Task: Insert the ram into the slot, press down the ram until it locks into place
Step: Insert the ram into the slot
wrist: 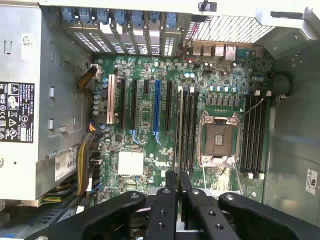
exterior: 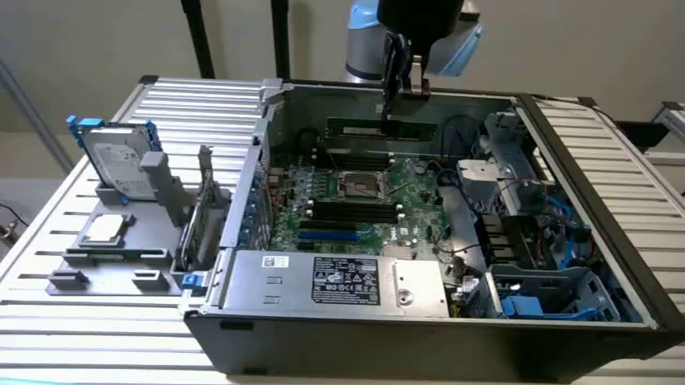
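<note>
My gripper [exterior: 387, 115] hangs above the open computer case, shut on the ram [exterior: 380, 127], a long thin green stick held level and well above the motherboard [exterior: 412, 180]. In the wrist view the ram [wrist: 178, 125] shows edge-on as a thin line running out from between the black fingers [wrist: 167, 200]. It lies parallel to the bank of black slots [wrist: 188, 130] and just beside it. In the exterior view those slots [exterior: 345, 211] lie on the near side of the processor socket [exterior: 362, 184]. A second bank of black slots [wrist: 254, 135] lies on the socket's other side.
The grey power supply [exterior: 337, 281] fills the case's near end, and a drive cage with blue parts [exterior: 546, 293] is at the exterior view's right. A blue socket [exterior: 326, 235] lies beside the black ones. A hard drive [exterior: 115, 159] stands on a grey fixture outside the case.
</note>
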Robot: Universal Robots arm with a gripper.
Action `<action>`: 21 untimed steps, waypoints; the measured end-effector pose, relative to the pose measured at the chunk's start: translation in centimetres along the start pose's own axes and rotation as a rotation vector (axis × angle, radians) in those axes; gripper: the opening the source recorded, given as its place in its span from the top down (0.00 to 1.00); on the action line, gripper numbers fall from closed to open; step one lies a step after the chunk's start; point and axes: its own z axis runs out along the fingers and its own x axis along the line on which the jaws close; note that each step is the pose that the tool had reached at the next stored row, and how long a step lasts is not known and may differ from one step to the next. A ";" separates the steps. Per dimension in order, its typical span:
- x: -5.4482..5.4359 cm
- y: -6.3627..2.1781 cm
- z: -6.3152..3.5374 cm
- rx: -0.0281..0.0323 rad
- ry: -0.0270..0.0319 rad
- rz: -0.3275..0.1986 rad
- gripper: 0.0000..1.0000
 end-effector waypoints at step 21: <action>-0.8 1.07 1.21 0.0042 0.0001 0.002 0.86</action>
